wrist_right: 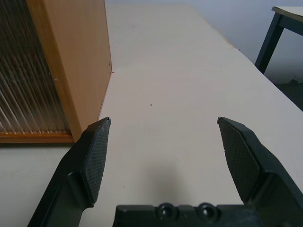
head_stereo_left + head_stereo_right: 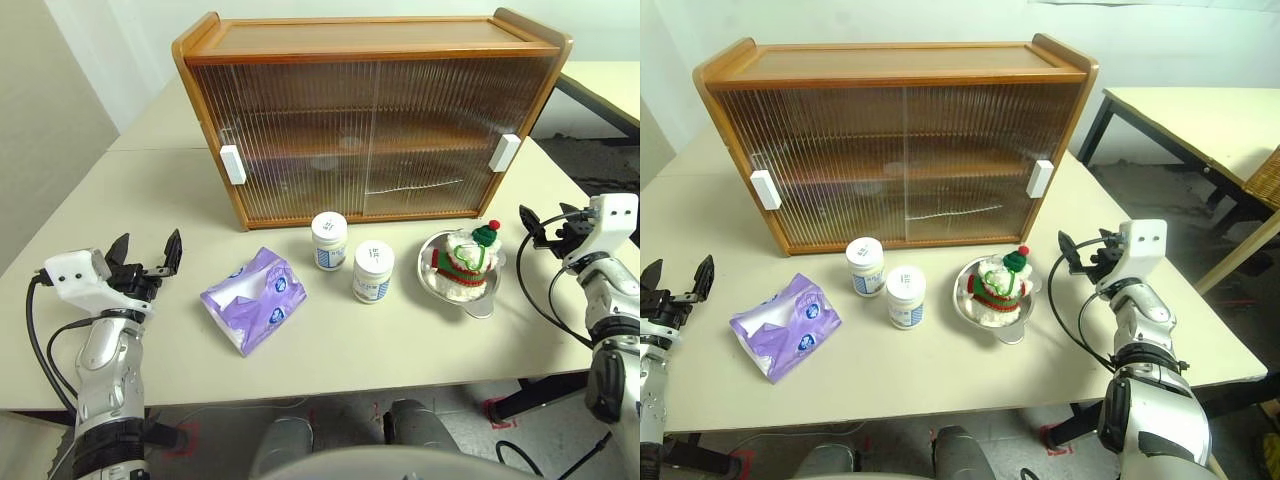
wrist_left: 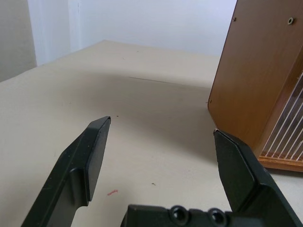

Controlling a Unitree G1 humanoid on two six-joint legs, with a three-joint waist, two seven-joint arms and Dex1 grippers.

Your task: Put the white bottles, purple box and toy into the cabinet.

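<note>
Two white bottles (image 2: 329,241) (image 2: 373,272) stand on the table in front of the cabinet (image 2: 370,115), whose ribbed sliding doors are shut. The purple box (image 2: 254,298) lies to their left. To their right the toy (image 2: 467,258) sits in a shiny steel bowl (image 2: 487,293). My left gripper (image 2: 146,251) hovers open left of the purple box, apart from it, with nothing between its fingers. My right gripper (image 2: 537,226) is open and empty, just right of the bowl. In the wrist views the left gripper (image 3: 163,127) and right gripper (image 1: 163,127) each face along the table past a cabinet end.
The cabinet has white block handles at its left (image 2: 232,164) and right (image 2: 504,152) ends. A second table (image 2: 1200,120) stands at the far right, with floor between. Bare tabletop lies on both sides of the cabinet and along the front edge.
</note>
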